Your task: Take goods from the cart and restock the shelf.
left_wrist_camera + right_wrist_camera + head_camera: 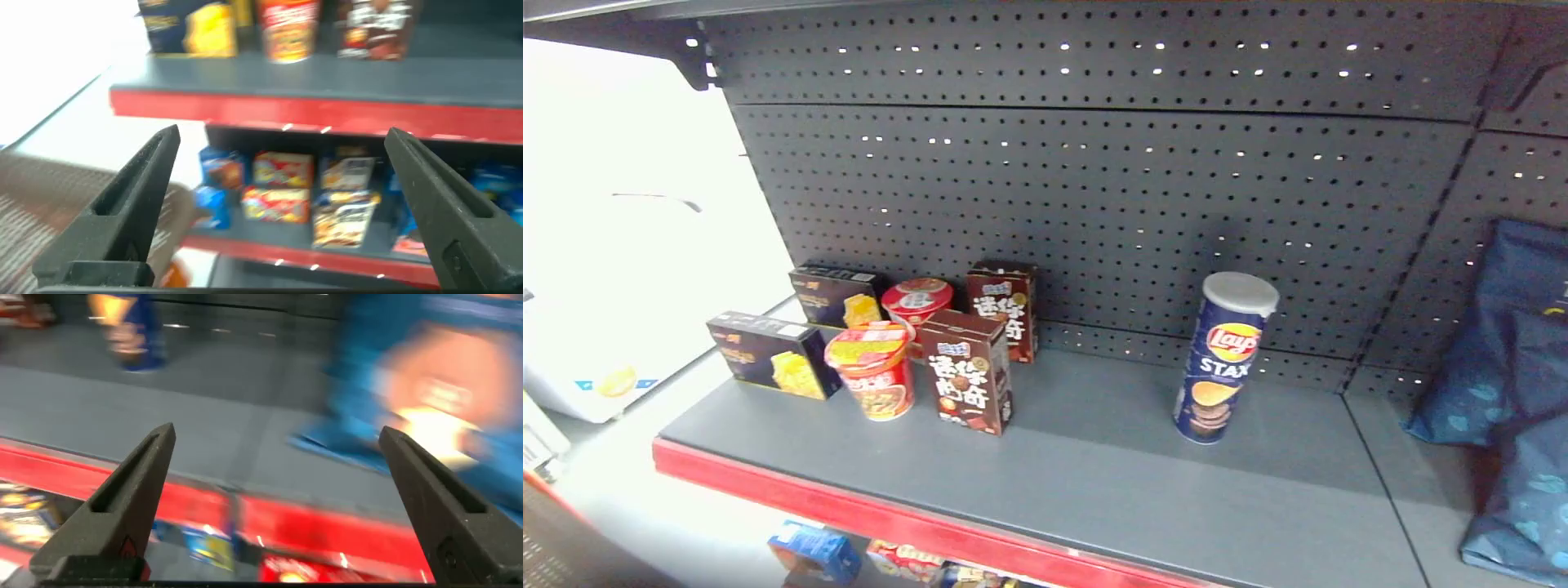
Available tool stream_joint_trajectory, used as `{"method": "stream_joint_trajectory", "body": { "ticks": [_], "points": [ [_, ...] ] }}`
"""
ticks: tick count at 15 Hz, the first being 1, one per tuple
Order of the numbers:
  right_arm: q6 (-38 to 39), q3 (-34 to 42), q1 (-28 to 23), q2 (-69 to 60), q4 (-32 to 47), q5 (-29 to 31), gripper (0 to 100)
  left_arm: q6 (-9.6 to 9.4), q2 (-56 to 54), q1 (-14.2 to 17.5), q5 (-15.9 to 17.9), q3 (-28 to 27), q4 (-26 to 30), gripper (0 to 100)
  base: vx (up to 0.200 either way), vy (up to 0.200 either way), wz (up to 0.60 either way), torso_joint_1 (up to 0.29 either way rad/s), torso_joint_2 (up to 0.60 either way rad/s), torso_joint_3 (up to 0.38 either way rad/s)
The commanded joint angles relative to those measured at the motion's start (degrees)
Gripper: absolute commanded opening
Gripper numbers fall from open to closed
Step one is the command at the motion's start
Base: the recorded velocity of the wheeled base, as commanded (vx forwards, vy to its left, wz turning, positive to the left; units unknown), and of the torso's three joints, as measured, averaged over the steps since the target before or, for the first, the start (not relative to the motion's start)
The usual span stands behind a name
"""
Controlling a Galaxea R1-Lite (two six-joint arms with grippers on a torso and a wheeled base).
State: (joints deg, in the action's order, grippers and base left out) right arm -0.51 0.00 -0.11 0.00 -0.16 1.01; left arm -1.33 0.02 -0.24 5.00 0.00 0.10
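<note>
A tall blue crisp tube with a grey lid [1223, 359] stands upright on the grey metal shelf [1094, 482], bare board all round, red lip [849, 508] in front. On the left gripper [283, 132] the fingers [131, 196] are spread wide and empty, just before that lip. The same holds for the right gripper [278, 431].

Dark perforated back panel [1094, 188]; bright white surface [629, 163] left; pale floor [678, 523].

Left claw [282, 133] spread wide, empty, before red-edged shelf [327, 106]; snack packs [282, 173] beneath.
</note>
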Motion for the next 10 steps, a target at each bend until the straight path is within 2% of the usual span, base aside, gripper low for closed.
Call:
{"method": "stream_joint_trajectory", "body": {
  "ticks": [1,10],
  "points": [
    [0.0,0.0,0.0,0.0,0.0,0.0,100,0.01,0.0,0.1,0.0,0.0,0.0,100,0.0,0.0,0.6,0.007,0.01,0.002],
    [0.1,0.0,0.0,0.0,0.0,0.0,100,0.01,0.0,0.0,0.1,0.0,0.0,100,0.0,0.0,0.6,0.003,0.0,0.001]
  ]
}}
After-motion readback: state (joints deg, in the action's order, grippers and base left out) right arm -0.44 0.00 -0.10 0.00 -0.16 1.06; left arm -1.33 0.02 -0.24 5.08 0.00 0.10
